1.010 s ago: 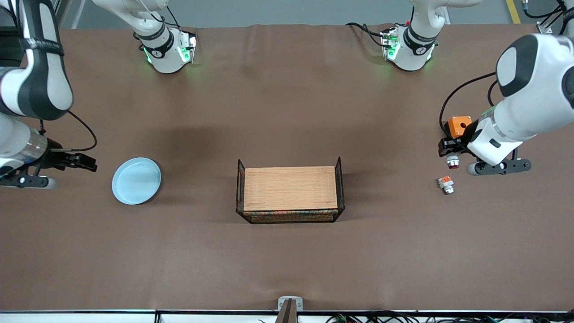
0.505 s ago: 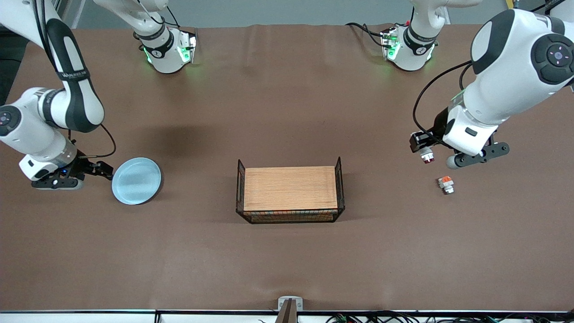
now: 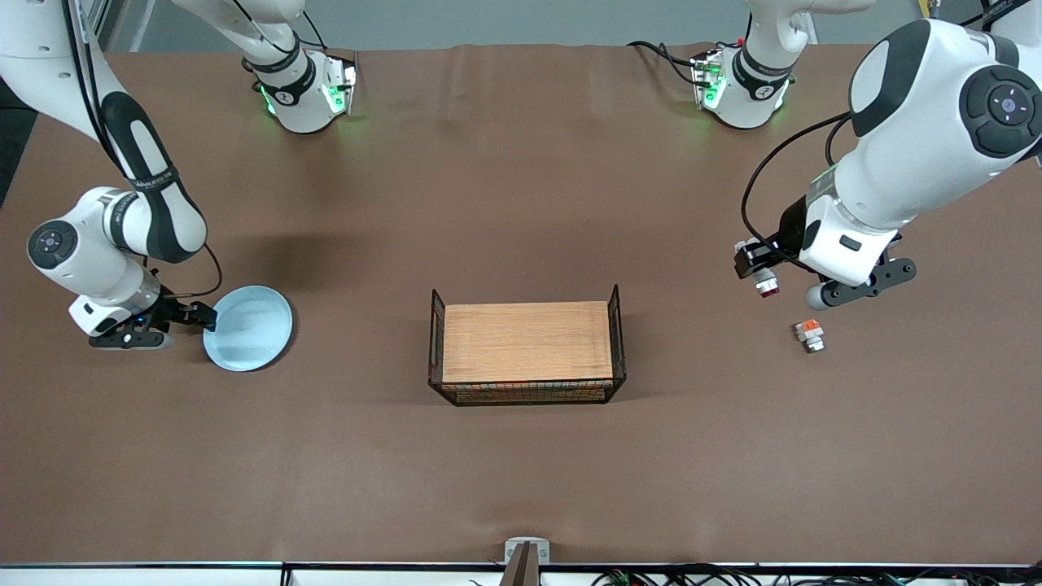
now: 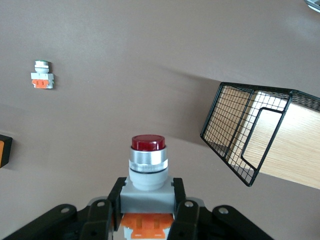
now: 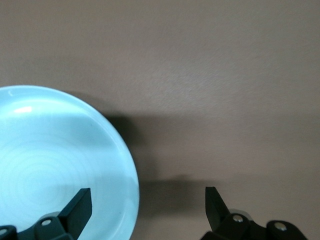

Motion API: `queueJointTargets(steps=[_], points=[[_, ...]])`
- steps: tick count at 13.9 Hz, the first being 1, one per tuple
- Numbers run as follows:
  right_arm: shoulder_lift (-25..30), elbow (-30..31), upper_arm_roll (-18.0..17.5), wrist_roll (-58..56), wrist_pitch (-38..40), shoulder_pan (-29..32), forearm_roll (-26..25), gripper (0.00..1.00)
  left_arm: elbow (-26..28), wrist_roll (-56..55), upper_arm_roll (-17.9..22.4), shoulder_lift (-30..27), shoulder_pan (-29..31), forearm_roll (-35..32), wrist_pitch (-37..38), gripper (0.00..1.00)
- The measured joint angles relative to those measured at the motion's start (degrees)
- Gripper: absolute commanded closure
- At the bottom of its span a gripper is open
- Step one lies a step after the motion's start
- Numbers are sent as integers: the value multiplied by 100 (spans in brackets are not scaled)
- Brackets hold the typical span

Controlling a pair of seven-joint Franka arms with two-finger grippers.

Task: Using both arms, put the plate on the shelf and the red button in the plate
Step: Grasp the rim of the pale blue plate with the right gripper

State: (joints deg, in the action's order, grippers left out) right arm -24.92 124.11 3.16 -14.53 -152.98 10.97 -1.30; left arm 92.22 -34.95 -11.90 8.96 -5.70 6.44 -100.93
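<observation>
The pale light-blue plate (image 3: 247, 328) lies on the table toward the right arm's end. My right gripper (image 3: 205, 316) is open and low at the plate's rim. In the right wrist view one finger (image 5: 80, 204) is over the plate (image 5: 55, 165) and the other is over bare table, so the rim lies between them (image 5: 147, 202). My left gripper (image 3: 753, 267) is shut on the red button (image 3: 764, 282) and holds it above the table toward the left arm's end. The left wrist view shows the gripper (image 4: 148, 202) clamped on the button's (image 4: 148, 162) white body, dark red tip pointing away.
A wire basket with a wooden board (image 3: 527, 350) stands mid-table and shows in the left wrist view (image 4: 250, 130). A similar white-and-orange part with a pale tip (image 3: 809, 334) lies on the table near the left gripper. An orange box edge (image 4: 3, 150) shows in the left wrist view.
My right gripper has moved in to the plate's rim. My left gripper has carried the red button a little toward the basket.
</observation>
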Motion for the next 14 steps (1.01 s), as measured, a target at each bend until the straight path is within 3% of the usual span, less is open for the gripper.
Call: queueJointTargets(steps=[4,6,8,10,13,14], points=[[-152,-1,-721,-1,-1,694,13,0,-26,-2,5,14,11,1,0,69],[-185,-3,-865,-34,-1,856,13,3,-30,-2,8,14,15,1,0,69],[-212,-13,-902,-38,-1,862,13,13,-31,-2,9,15,20,1,0,69],[-242,-23,-933,-60,-1,862,10,34,-32,-2,10,15,32,1,0,69],[-251,-29,-948,-154,1,862,8,88,-33,-2,11,15,53,1,0,69],[-251,-38,-950,-160,1,862,8,100,-33,-3,9,15,50,2,0,69]])
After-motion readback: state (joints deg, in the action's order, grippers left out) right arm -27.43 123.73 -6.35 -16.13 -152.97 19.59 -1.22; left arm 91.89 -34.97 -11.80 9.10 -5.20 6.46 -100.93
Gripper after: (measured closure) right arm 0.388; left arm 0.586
